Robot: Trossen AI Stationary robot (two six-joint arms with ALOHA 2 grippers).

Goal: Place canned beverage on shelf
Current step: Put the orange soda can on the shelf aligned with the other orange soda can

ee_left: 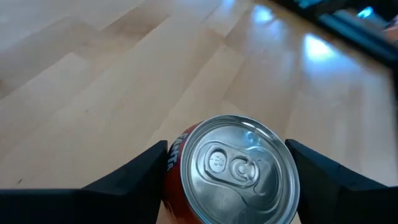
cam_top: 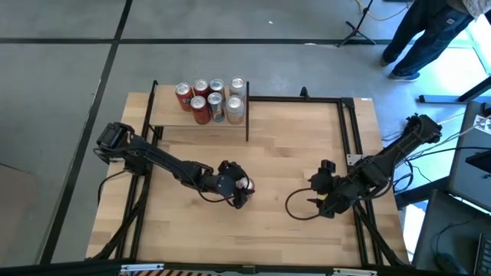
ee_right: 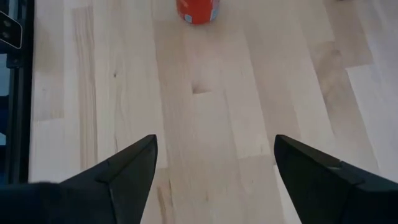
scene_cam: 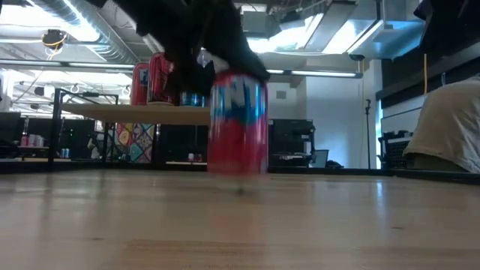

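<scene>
A red beverage can (ee_left: 233, 171) with a silver top stands upright between the fingers of my left gripper (cam_top: 242, 188) near the table's middle. It also shows in the low view (scene_cam: 238, 124) and the right wrist view (ee_right: 198, 11). The shelf (cam_top: 192, 132), a small raised light-wood board with black posts, stands at the table's far left and also shows in the low view (scene_cam: 135, 114). Several cans (cam_top: 211, 100) stand on the shelf's far part. My right gripper (ee_right: 214, 162) is open and empty over the table's right half (cam_top: 318, 201). My left gripper pinches the can's upper side wall (ee_left: 173, 163) between its two fingers, one on each side just below the top rim. The fingers slant down from the table's left. The can is upright; in the low view its bottom (scene_cam: 238, 171) seems slightly above the tabletop.
A black metal frame (cam_top: 349, 115) runs along the table's far and right edges. A dark cable (cam_top: 295, 207) loops above the table beside my right gripper. A person's legs (cam_top: 418, 38) show on the floor beyond the table's far right corner. Bare tabletop lies between the can and the shelf.
</scene>
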